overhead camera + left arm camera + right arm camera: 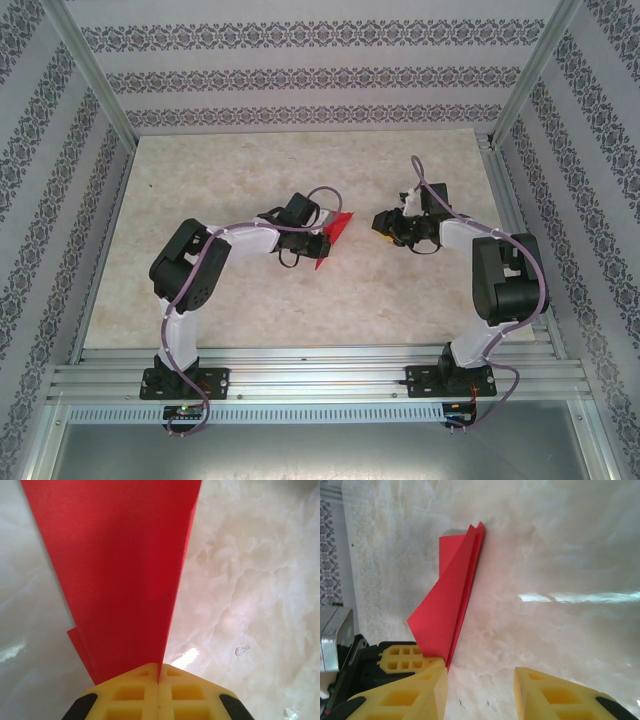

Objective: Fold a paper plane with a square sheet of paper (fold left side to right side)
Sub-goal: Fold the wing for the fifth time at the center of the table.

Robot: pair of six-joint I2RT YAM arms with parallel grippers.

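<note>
Pale marbled table (250, 300) is lying under both arms, with patterned walls (300, 80) standing round it. Left arm (185, 270) is reaching in toward the table's middle. Right arm (505, 280) is bending in from the opposite side. Paper plane (337, 232), a narrow red wedge of folded layers, is sitting near the table's centre between the two grippers, one flap lifting up. Left gripper (158, 679) is clamping the plane's pointed end, its yellow fingers (130, 695) pressing together on the paper. Right gripper (480, 680) is hovering just beside the plane, jaws standing apart and gripping nothing.
</note>
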